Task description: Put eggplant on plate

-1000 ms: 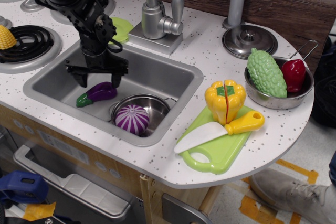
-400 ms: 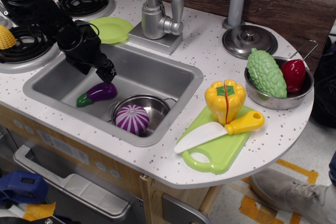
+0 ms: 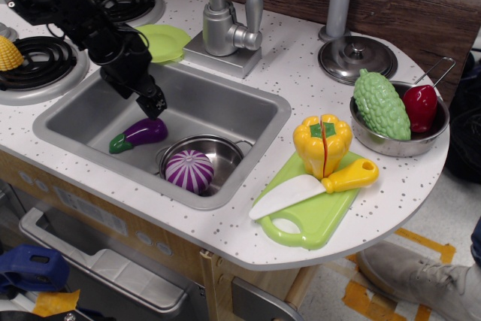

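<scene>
The purple eggplant (image 3: 140, 134) with its green stem cap lies on the floor of the sink (image 3: 225, 114), at the left. The lime-green plate (image 3: 161, 41) sits on the counter behind the sink, left of the faucet. My gripper (image 3: 153, 102) reaches down into the sink from the upper left. Its tip hangs just above the eggplant's right end and holds nothing. I see it side-on, so the fingers overlap and I cannot tell whether they are open or shut.
A steel pot (image 3: 225, 152) with a purple-and-white striped ball (image 3: 189, 171) stands in the sink beside the eggplant. The faucet (image 3: 223, 29) rises behind. To the right are a yellow pepper (image 3: 323, 145), a cutting board (image 3: 316, 216) with a knife, a steel lid (image 3: 357, 58) and a bowl (image 3: 391, 142) of vegetables.
The arm swung from upright over the sink to reaching in from the upper left, uncovering the plate. The gripper, seen wide open earlier, now shows side-on. The eggplant has not moved.
</scene>
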Controlling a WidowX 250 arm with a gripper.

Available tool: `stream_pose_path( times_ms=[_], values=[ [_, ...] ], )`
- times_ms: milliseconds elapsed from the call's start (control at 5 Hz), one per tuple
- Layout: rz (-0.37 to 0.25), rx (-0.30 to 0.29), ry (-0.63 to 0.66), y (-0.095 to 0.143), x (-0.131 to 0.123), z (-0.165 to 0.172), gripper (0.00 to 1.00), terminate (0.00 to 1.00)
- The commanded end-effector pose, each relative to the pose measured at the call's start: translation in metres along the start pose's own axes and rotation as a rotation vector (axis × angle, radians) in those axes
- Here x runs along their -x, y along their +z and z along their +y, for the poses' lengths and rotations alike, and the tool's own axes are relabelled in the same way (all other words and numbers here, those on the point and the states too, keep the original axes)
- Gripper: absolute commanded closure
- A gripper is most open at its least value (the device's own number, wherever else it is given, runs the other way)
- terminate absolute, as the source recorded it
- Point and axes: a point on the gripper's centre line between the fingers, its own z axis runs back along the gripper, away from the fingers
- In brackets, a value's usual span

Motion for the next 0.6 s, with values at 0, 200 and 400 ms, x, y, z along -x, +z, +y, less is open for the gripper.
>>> stream_pose_path(
  times_ms=[0, 200, 400],
  values=[
    [-0.019, -0.027, -0.041, 0.001, -0.003, 0.0, 0.0, 0.0],
    [-0.03, 0.0, -0.046, -0.01, 0.007, 0.002, 0.0, 0.0],
    [-0.037, 0.035, -0.053, -0.018, 0.015, 0.006, 0.0, 0.0]
  ],
)
